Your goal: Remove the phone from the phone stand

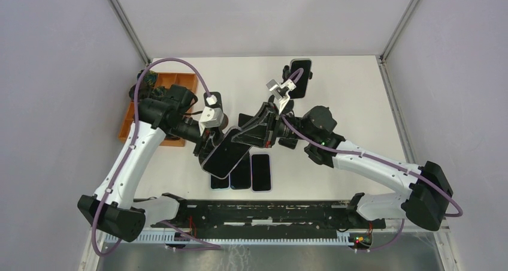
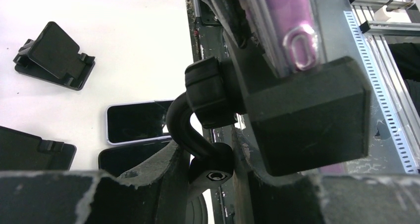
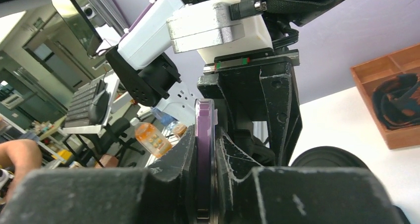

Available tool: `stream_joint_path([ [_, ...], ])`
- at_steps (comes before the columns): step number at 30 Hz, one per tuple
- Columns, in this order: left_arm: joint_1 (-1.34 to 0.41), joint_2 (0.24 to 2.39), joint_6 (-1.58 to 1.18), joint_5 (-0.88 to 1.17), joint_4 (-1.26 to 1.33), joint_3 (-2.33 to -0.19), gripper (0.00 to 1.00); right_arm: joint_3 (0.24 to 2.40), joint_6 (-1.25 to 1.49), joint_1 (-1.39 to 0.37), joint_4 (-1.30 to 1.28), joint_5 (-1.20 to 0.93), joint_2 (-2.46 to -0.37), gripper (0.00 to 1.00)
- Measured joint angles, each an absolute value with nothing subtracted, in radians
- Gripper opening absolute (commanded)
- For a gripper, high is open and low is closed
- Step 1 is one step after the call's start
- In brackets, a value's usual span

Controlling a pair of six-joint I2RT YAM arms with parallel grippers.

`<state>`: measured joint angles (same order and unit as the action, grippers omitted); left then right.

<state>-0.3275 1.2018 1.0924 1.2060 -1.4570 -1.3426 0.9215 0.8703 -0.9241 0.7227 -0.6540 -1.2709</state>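
The phone (image 1: 226, 157), dark-screened in a purple case, is held tilted above the table's middle. My right gripper (image 3: 204, 152) is shut on its thin purple edge (image 3: 204, 130), and in the top view this gripper (image 1: 251, 134) comes in from the right. The black phone stand (image 2: 307, 120) carries the phone's (image 2: 285, 16) end against its block. My left gripper (image 2: 210, 157) is shut on the stand's curved neck and hinge; from above it (image 1: 208, 146) sits at the phone's left, where the stand is mostly hidden.
Three phones (image 1: 261, 172) lie flat side by side under the held one. Another phone (image 1: 301, 76) stands at the back. An empty stand (image 2: 54, 55) rests on the table. An orange tray (image 1: 162, 94) sits at the back left. A round black base (image 3: 337, 157) lies near the left gripper.
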Motion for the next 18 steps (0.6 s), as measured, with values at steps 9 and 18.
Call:
stream_joint_path([
  [9,-0.328,1.154,1.059,1.185,-1.373,-1.318,0.02,0.969,0.735,-0.914,0.544,-0.635,-1.222,0.00],
  [18,-0.330,1.116,1.153,1.173,-1.322,-1.284,0.02,0.950,0.730,-0.833,0.422,-0.645,-1.132,0.00],
])
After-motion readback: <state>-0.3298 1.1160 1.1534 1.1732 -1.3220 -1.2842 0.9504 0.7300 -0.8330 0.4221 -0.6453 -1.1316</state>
